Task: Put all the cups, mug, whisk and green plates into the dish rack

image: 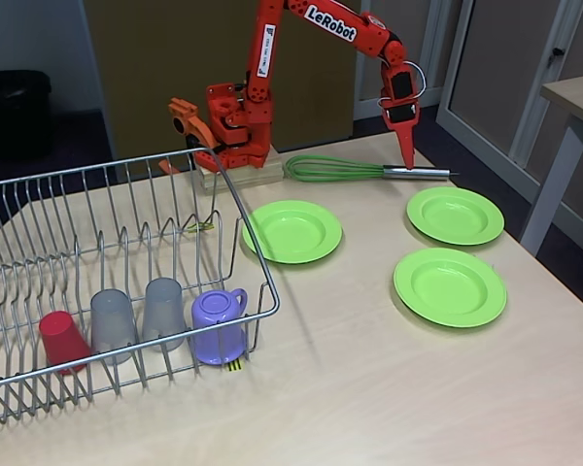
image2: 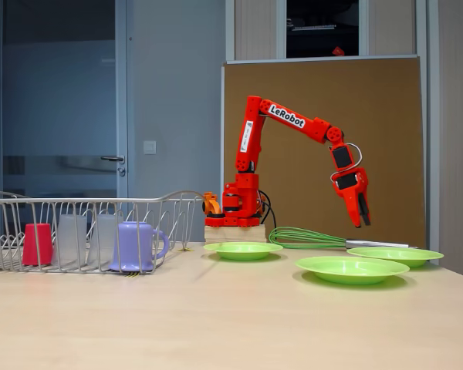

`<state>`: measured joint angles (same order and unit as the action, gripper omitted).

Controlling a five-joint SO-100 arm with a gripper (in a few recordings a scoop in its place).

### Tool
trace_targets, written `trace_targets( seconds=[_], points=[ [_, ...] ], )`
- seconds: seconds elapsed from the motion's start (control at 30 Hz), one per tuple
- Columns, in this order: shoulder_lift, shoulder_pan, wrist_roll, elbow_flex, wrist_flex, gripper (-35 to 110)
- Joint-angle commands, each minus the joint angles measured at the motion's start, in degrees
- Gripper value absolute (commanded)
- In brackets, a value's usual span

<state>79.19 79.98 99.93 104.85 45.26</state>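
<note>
The cups and mug [image: 220, 325] already stand in the dish rack [image: 126, 194]. Now the gripper [image: 406, 155], jaws part open and empty, hangs over the whisk [image: 364, 171] handle at the far side; it needs to widen, then descend.

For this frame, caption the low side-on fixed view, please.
Hand above whisk; cups, mug racked; three plates still on table.

Cups [image: 112, 325], mug [image: 219, 325] in rack [image: 126, 175]; 3 plates [image: 292, 231] right.

The dish rack [image: 117, 262] runs off the 9 o'clock edge in both fixed views; the fingers' [image: 406, 148] gap perhaps touches the whisk [image: 364, 171], unclear.
</note>
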Motion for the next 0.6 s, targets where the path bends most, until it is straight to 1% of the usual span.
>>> trace_targets(
  seconds=[0.0,0.27,0.57],
  points=[
    [-1.6,1.5,2.5,-2.9,-1.8,34],
    [-5.0,2.7,4.8,-4.0,-4.3,33],
    [-8.3,2.4,2.5,-2.8,-7.8,33]
  ],
)
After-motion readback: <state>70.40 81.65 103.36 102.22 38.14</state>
